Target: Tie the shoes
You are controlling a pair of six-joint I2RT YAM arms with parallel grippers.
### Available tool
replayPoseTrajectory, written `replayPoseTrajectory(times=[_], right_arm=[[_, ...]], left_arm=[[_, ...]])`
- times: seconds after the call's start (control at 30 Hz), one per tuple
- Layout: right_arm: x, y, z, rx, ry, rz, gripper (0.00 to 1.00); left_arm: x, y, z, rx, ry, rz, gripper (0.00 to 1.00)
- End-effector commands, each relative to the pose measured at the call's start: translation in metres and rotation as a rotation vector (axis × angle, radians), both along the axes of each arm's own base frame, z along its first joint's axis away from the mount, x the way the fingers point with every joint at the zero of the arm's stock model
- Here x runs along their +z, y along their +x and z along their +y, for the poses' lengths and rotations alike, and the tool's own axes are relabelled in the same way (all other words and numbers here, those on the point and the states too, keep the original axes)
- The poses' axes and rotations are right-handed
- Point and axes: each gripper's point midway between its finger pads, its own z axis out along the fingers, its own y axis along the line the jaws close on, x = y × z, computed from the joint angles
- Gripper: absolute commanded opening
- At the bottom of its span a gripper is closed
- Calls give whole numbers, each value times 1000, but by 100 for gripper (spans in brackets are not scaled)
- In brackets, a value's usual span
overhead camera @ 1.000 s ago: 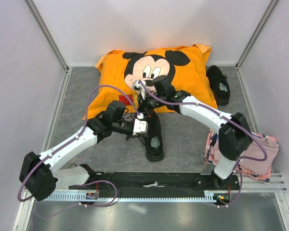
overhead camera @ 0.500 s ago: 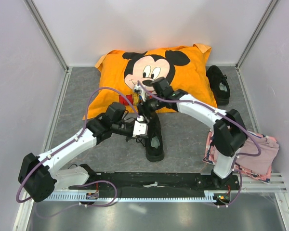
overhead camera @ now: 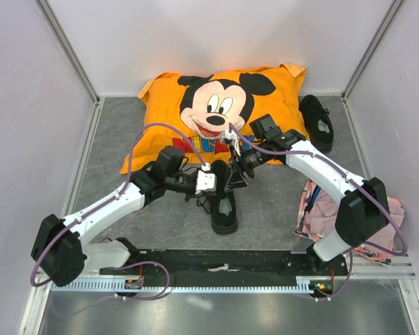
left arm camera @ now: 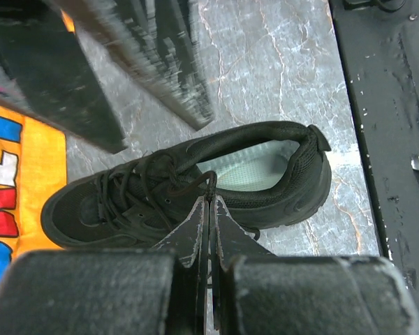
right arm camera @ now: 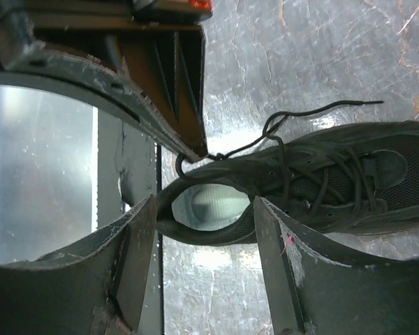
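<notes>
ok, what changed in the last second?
The right gripper swung off the pillow, rightward and toward the bases; it now hangs open above the near shoe. The left gripper stayed shut on the lace. The near shoe, far shoe, pillow and pink cloth are unmoved.
</notes>
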Motion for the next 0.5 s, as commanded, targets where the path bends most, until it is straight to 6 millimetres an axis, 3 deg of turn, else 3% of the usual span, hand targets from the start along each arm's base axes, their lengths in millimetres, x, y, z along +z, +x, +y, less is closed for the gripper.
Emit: replayPoseTrajectory(times=[0.0,0.47], right_arm=[[-5,-5,2,84,30,-41,65],[-16,-6,20,51,17,-77,57]], left_arm=[[17,13,-8,3,-44,-38,2],[22,28,-12,23,-63,-31,1]])
